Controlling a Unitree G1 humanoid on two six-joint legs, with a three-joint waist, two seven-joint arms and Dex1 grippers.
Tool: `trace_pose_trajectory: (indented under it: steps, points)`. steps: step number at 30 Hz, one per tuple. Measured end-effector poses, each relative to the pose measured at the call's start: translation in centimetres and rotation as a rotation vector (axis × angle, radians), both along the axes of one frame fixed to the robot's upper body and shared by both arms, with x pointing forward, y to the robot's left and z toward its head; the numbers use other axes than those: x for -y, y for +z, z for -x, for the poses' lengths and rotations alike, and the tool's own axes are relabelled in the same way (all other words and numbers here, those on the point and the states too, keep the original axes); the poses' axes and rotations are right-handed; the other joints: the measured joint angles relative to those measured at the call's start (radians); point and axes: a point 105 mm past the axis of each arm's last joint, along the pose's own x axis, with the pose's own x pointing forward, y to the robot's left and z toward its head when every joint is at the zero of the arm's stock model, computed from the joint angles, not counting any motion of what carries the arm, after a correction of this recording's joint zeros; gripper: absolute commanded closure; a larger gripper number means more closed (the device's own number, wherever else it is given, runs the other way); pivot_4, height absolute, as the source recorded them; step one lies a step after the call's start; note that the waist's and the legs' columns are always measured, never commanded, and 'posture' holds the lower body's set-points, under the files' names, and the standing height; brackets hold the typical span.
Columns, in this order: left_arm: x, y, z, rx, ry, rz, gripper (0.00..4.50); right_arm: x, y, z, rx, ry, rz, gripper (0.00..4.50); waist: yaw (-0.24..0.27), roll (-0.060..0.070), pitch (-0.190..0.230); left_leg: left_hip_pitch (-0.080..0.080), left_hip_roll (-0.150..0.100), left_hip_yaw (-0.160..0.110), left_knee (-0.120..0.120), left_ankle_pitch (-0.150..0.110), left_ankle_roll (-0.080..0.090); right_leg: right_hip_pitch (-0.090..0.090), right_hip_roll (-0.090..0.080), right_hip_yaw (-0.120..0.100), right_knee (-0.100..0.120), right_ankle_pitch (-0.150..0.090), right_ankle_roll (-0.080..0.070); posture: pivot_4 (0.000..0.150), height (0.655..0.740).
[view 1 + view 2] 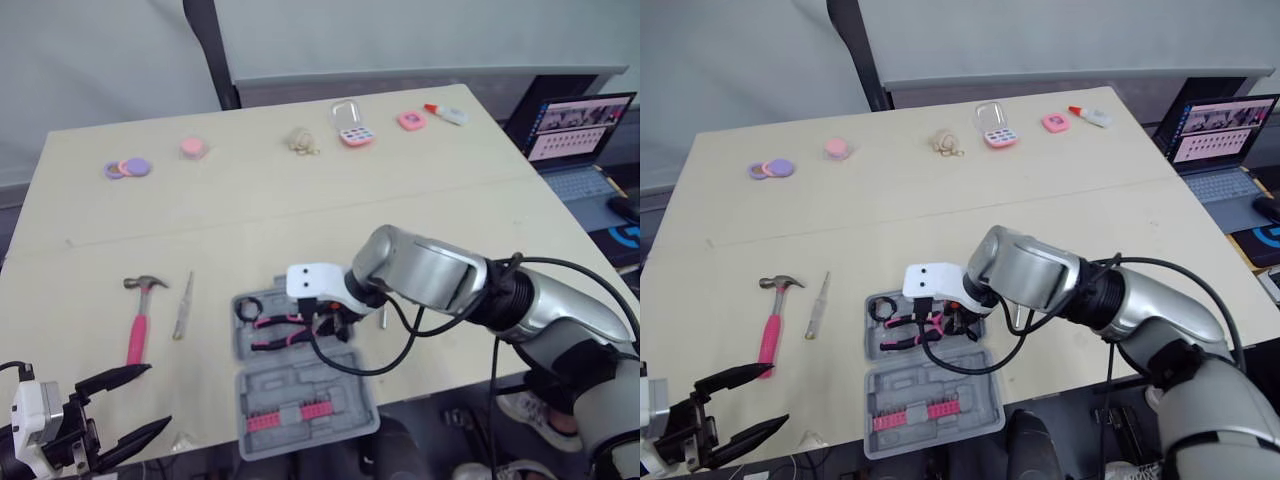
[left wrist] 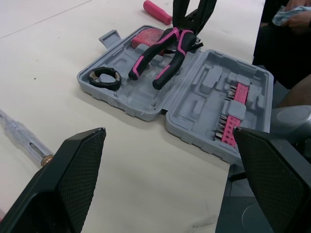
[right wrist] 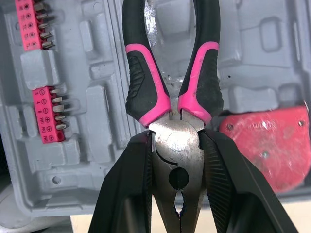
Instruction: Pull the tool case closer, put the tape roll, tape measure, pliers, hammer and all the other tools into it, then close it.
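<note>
The grey tool case (image 1: pixel 330 425) lies open at the table's front edge. Pink bit strips (image 1: pixel 290 410) sit in its near half. A black tape roll (image 1: pixel 248 308) and a red tape measure (image 3: pixel 267 145) rest in its far half. My right gripper (image 3: pixel 177 170) is shut on the metal head of the pink-and-black pliers (image 3: pixel 146 73), whose handles hang low over the far half (image 2: pixel 167 48). The pink-handled hammer (image 1: pixel 140 315) and a clear slim screwdriver (image 1: pixel 183 305) lie on the table left of the case. My left gripper (image 1: pixel 155 396) stands open and empty at the front left.
Small items line the table's back edge: purple and pink discs (image 1: pixel 128 167), a pink puck (image 1: pixel 193 147), a beige lump (image 1: pixel 301 140), a clear box (image 1: pixel 352 130) and a glue bottle (image 1: pixel 445 113). A laptop (image 1: pixel 575 140) stands right. A pink handle (image 2: pixel 156 12) lies beyond the case.
</note>
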Motion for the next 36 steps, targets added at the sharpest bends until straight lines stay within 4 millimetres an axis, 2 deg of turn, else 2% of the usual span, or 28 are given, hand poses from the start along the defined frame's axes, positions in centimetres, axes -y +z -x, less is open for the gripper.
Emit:
trace_pose_trajectory:
  steps: [5, 16, 36]
  points:
    - [0.2, -0.2, 0.0, -0.006, -0.004, -0.001, 0.00, -1.2, -0.3, -0.2, 0.004, 0.029, -0.009, 3.55, 0.000, 0.000, 0.000, 0.000, 0.000, 0.000, 0.000, 0.000, 0.000, 0.000, 0.000, 0.000, 0.001, 0.000, 0.000, 0.150, 0.7287]
    - [0.3, -0.5, 0.2, -0.015, -0.006, -0.010, 0.00, -2.3, -1.4, -0.6, -0.004, 0.041, -0.009, 3.55, -0.002, 0.000, 0.000, 0.000, -0.001, 0.000, 0.000, 0.000, -0.001, 0.000, 0.000, -0.002, 0.001, 0.000, 0.000, 0.150, 0.7287]
    - [0.4, -0.4, 0.1, -0.006, 0.008, -0.027, 0.00, -2.5, -2.8, -0.6, -0.022, 0.042, -0.004, 3.55, -0.018, 0.000, 0.000, 0.000, 0.000, 0.000, 0.000, 0.000, -0.001, 0.000, 0.000, -0.002, 0.001, 0.000, -0.001, 0.150, 0.7287]
